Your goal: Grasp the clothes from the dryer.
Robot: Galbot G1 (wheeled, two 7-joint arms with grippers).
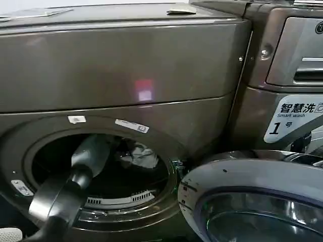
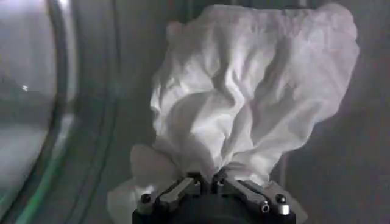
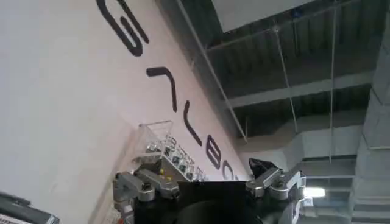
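1. One arm is at work: the left arm reaches from about 7 o'clock in the head view up through the round opening of the dryer (image 1: 121, 75), its forearm passing over the porthole rim into the dark drum.
2. The left gripper (image 2: 207, 182) is seen from its own wrist camera with its fingers (image 2: 177, 190) drawn in close together — pinched on the lower edge of the clothes (image 2: 256, 97), a pale, wrinkly bundle of fabric.
3. The clothes bunch up from that pinch point toward 12 o'clock of the gripper, against the grey drum wall; in the head view the bundle shows as a small pale patch inside the drum, at about 2 o'clock from the arm's end.
4. The dryer door (image 1: 252, 201) hangs swung open at the lower right of the head view, at roughly 4 o'clock from the opening.
5. The right gripper (image 3: 210, 182) is held away from the machine, aimed toward a white wall (image 3: 55, 91) with dark lettering and a ceiling — its fingers appear spread apart with nothing between them.
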